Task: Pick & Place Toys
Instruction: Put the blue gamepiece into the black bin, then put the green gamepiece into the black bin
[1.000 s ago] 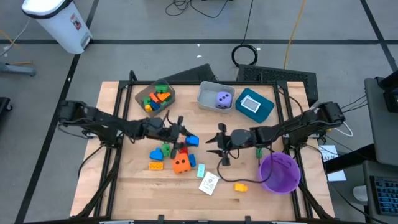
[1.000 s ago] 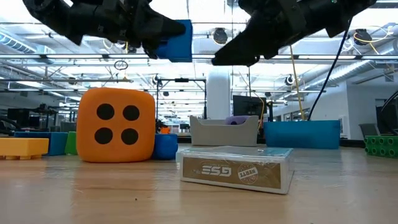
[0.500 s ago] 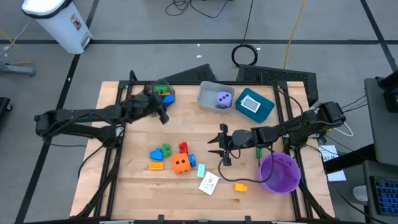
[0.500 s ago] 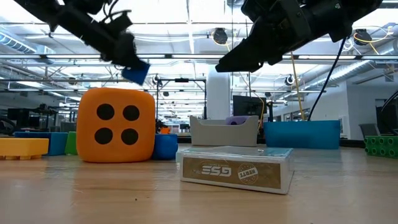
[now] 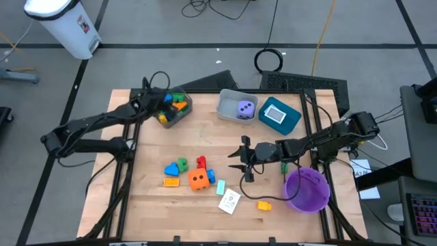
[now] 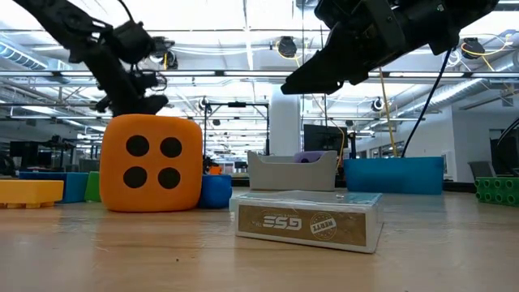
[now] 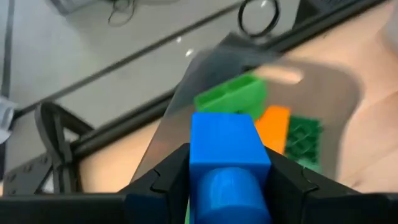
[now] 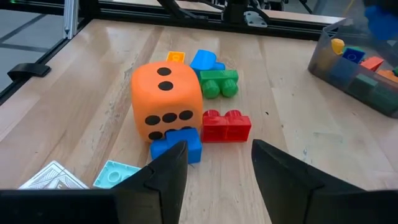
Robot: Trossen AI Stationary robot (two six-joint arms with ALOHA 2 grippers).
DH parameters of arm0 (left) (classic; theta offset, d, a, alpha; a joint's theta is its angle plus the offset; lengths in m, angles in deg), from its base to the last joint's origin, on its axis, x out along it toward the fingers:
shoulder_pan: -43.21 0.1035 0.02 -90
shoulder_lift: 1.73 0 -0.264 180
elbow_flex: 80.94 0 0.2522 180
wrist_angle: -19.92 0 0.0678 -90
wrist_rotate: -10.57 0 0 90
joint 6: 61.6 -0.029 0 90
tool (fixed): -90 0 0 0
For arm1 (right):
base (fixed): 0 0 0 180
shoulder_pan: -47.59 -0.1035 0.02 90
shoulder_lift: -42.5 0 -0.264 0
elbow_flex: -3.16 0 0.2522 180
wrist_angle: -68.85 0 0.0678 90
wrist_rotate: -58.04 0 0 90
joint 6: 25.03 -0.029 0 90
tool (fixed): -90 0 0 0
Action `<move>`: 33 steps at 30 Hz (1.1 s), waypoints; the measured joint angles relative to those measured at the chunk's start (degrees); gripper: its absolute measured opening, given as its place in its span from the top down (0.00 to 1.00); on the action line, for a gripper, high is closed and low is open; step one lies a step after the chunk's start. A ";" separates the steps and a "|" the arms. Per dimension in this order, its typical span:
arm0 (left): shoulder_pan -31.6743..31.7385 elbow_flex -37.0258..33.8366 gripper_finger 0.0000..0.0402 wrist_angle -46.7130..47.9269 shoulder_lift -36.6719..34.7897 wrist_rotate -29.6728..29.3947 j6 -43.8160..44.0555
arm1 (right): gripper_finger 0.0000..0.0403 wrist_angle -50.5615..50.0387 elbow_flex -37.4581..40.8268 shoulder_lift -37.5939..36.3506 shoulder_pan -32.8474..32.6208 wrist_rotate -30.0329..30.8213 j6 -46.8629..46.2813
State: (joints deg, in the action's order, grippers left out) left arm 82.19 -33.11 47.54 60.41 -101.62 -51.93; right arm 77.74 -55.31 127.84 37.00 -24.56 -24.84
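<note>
Left hand holds a blue block over the grey bin at the back left of the desk.

The left hand's two dark fingers squeeze the blue block from both sides. Green and orange blocks lie in the grey bin below it. The right hand hangs in the air near the middle of the desk. Its fingers are apart and nothing is in them. On the desk sit an orange dice, a red block, a green block and more blue blocks, all close together. A yellow block lies next to the purple bowl. A purple dice sits in the middle bin. A card lies in the teal bin. A small box of cards lies near the front edge.
</note>
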 joint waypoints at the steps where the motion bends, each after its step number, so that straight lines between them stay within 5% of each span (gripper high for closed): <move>1: 0.65 0.00 0.60 0.44 0.76 0.02 0.02 | 0.57 0.00 0.00 0.00 0.00 0.00 0.00; 9: 2.93 0.00 0.64 2.19 5.54 0.08 0.57 | 0.58 -0.24 0.00 0.00 0.00 0.00 0.00; 24: 3.04 0.97 0.42 2.72 5.26 0.63 1.60 | 0.57 -0.26 0.00 0.02 0.00 0.00 0.00; 33: -0.16 3.88 0.41 -4.01 -3.15 21.62 2.67 | 0.58 -0.28 0.00 0.04 0.00 0.00 0.55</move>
State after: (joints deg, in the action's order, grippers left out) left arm 82.02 -29.23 43.53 57.26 -80.00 -49.26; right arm 77.46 -55.31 127.89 37.00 -24.56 -24.29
